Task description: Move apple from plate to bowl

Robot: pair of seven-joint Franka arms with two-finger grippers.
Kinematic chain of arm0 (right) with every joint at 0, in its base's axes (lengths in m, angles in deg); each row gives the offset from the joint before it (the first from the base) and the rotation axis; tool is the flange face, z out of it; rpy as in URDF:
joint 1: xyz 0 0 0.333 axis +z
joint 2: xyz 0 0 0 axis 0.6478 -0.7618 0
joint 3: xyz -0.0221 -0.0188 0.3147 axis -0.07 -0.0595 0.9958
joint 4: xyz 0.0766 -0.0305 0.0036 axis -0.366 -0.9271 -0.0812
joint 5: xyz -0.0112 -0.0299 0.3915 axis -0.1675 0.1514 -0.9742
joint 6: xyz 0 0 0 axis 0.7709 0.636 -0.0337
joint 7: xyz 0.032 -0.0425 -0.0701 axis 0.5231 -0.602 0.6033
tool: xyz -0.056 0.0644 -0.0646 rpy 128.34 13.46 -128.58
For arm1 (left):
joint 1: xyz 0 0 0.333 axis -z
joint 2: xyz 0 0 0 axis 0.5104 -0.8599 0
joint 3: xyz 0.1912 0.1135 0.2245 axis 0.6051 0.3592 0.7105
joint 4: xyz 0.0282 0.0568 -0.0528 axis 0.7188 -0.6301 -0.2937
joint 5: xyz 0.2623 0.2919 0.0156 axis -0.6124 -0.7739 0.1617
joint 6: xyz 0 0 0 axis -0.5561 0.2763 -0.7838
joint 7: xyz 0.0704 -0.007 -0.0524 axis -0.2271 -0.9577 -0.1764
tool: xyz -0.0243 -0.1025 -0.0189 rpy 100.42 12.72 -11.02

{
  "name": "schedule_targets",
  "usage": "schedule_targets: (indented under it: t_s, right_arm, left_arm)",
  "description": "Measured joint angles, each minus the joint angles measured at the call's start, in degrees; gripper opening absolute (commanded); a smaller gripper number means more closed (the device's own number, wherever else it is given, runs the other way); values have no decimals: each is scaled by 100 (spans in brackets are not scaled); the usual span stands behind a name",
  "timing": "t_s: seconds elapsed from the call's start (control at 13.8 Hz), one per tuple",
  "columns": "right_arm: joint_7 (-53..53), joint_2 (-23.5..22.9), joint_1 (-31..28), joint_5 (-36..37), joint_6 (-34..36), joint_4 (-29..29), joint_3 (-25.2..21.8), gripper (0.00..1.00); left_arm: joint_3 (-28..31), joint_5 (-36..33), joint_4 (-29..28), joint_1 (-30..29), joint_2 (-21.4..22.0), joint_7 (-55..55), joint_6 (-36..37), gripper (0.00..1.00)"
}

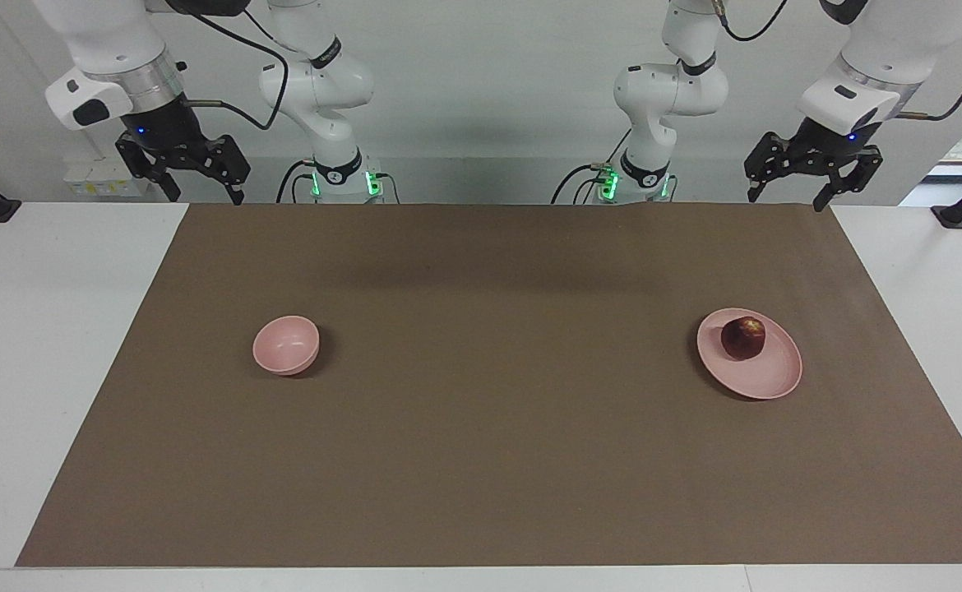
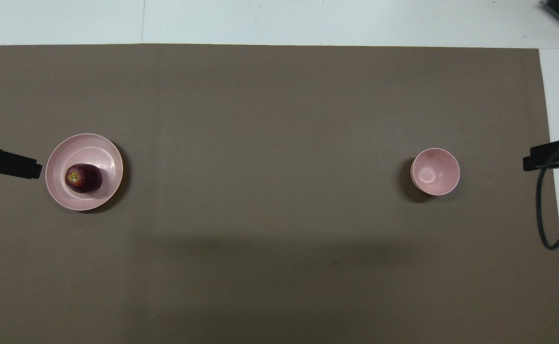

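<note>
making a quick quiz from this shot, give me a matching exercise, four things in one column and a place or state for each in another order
Things
1. apple
2. bowl
3. plate
4. left tool

Places or states
A. empty, toward the right arm's end of the table
B. raised, open, holding nothing
C. lying on the plate
D. flat on the brown mat, toward the left arm's end

Pairs: 1-C, 2-A, 3-D, 4-B
</note>
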Motion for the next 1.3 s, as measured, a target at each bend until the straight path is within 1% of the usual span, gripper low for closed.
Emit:
schedule_targets:
  t_s: [0.51, 0.79, 1.01, 1.3]
  right_arm:
    - [3, 52, 75, 0, 0, -17, 55, 100]
    - [3, 52, 77, 0, -89, -195, 58, 100]
    - [3, 47, 103, -22, -379, -423, 63, 100]
    - [0, -49, 331, -136, -1266, -1030, 81, 100]
  left_arm:
    - [10, 0, 0, -1, 0, 0, -2, 100]
    - [34, 0, 0, -23, 0, -15, -1, 100]
    - [50, 0, 0, -141, 4, -26, 107, 100]
    - [52, 0, -57, -148, 18, -24, 43, 100]
